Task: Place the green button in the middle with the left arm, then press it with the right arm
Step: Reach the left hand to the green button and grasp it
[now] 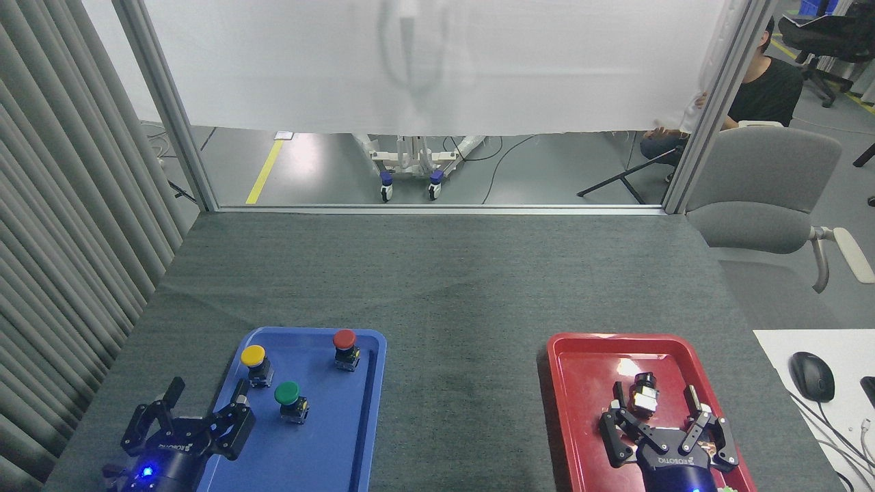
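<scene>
Green button point(288, 398) standing upright in the blue tray point(321, 451), lower left of the frame, green cap on a dark block base. Yellow button point(253, 361) up and to the left of it in the same tray; red button point(344, 345) up and to the right, near the tray's far edge. All three apart from one another.

Left hand point(204, 400) at the bottom left corner, over the tray's left rim, fingers spread apart and holding nothing; nearest finger point(238, 398) just left of the green button, not touching it. Small blue light glowing on the wrist body below.

Middle point(465, 328) of the table: bare dark grey cloth between the two trays, with nothing on it.

Red tray point(588, 410) at the lower right. Right hand point(656, 400) over it near the bottom edge, fingers parted, gripping nothing. Small black-and-white block part point(643, 395) lying in the tray between the fingertips; contact cannot be judged.

White surface at the far right edge with a black mouse point(811, 376) and some cables. Grey chair point(765, 195) beyond the table's right corner. Person in a black top point(769, 89) at the upper right, partly hidden by the metal frame post. White curtain point(437, 61) across the top, grey pleated curtain point(61, 205) down the left side.
</scene>
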